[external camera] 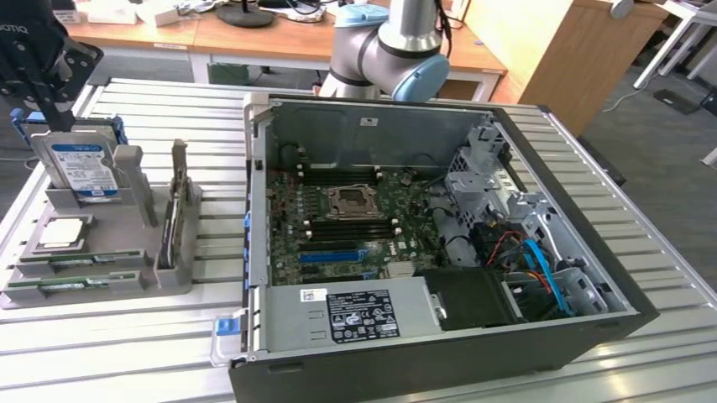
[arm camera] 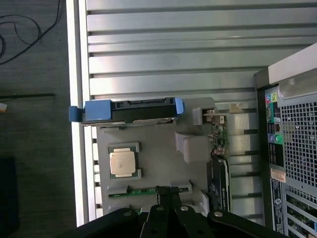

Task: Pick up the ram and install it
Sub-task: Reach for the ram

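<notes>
Closed claw (arm camera: 166,191) hangs over slatted metal table (external camera: 112,361), wooden desks (external camera: 146,38) behind.

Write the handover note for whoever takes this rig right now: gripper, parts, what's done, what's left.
The gripper is shut and empty, hovering above the grey plastic parts holder.
The ram, a long narrow green circuit-board stick, lies in a slot of the holder, next to the square silver CPU chip, untouched.
The open black computer case stands to the exterior view's right of the holder.
Done: nothing yet.
Left: both the pick-up and the install.
</notes>
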Controlling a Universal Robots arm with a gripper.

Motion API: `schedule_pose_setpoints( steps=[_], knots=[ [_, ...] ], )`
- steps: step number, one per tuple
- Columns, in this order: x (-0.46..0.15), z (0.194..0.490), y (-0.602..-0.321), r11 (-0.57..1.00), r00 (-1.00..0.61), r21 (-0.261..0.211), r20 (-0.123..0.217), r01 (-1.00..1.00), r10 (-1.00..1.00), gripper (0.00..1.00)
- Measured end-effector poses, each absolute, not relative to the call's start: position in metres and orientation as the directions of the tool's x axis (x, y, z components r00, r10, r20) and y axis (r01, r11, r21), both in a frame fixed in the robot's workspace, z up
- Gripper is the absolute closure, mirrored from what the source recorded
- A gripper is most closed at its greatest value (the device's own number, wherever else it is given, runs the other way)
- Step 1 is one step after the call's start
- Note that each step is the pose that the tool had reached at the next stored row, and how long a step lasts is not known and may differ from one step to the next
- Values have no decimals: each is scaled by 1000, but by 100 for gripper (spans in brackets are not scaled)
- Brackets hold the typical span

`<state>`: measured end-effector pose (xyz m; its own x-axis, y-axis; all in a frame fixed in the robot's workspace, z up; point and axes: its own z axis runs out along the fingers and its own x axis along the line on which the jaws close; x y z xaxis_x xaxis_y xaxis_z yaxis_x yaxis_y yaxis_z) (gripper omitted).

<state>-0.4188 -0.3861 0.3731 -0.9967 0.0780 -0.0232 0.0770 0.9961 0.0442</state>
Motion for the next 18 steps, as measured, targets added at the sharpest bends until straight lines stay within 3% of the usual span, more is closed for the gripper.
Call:
schedule_pose_setpoints(
  steps=[18],
  knots=[
    [-419, 373, -407, 996, -997, 44, -23, 77, 78, 89]
  ],
)
